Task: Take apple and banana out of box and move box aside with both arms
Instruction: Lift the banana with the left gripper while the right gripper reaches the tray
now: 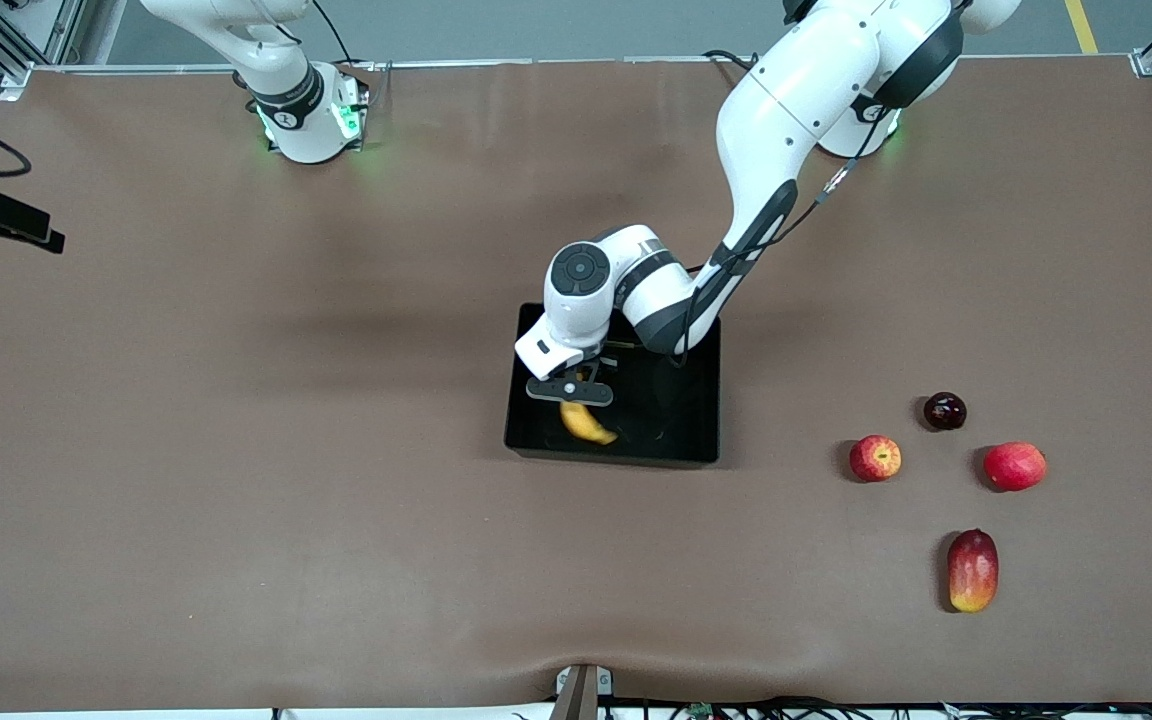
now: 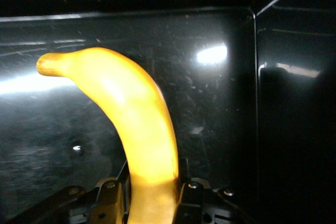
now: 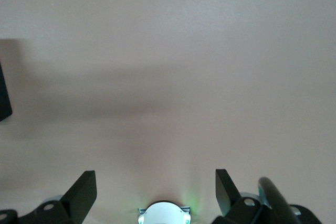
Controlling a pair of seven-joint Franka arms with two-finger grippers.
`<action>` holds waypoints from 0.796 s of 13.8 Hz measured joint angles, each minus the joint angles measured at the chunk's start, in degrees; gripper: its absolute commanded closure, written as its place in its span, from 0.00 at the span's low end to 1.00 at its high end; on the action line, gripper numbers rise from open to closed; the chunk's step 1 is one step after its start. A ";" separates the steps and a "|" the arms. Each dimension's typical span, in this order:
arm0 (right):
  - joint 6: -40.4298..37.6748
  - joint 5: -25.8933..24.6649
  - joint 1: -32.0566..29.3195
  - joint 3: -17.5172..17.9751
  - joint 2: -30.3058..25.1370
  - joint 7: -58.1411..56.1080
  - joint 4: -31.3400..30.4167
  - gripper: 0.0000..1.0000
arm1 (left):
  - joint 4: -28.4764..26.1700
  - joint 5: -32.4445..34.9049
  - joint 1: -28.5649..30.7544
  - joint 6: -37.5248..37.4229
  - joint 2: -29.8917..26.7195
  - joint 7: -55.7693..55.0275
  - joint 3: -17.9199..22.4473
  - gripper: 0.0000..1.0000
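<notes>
One banana (image 1: pixel 588 422), one box (image 1: pixel 696 420), perhaps four other fruits (image 1: pixel 875 458).

Yellow banana (image 1: pixel 588 423) in a glossy black box (image 1: pixel 696 440); apple (image 1: pixel 875 458) red streaked yellow; dark purple plum (image 1: pixel 944 411); brown table (image 1: pixel 236 450).

1. A wide tabletop (image 1: pixel 236 450) covered in smooth, matte brown material carries everything.
2. A glossy black rectangular plastic box (image 1: pixel 706 400) with low walls and an open top sits on it about midway between the two ends.
3. A small round apple (image 1: pixel 875 458), red streaked with yellow, lies toward the left arm's end, well apart from the box.
4. A dark purple round plum (image 1: pixel 944 411) lies near the apple, farther from the front camera.
5. A plain red round fruit (image 1: pixel 1015 466) lies beside the apple, closer to the left arm's end.
6. An oblong red-and-yellow mango (image 1: pixel 972 570) lies nearest the front camera.
</notes>
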 measured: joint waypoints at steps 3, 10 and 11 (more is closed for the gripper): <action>-0.04 0.00 -1.06 -0.41 0.70 -0.01 -0.01 0.00 | 1.09 0.04 0.33 -3.59 -4.90 0.08 0.41 1.00; -0.06 6.26 0.16 3.01 3.66 4.94 -0.92 0.00 | 1.30 -0.79 8.88 -14.12 -17.59 13.52 0.78 1.00; 1.58 6.86 0.73 4.89 3.73 8.07 -1.82 0.00 | 1.26 -1.43 11.49 -15.22 -18.42 17.48 0.76 1.00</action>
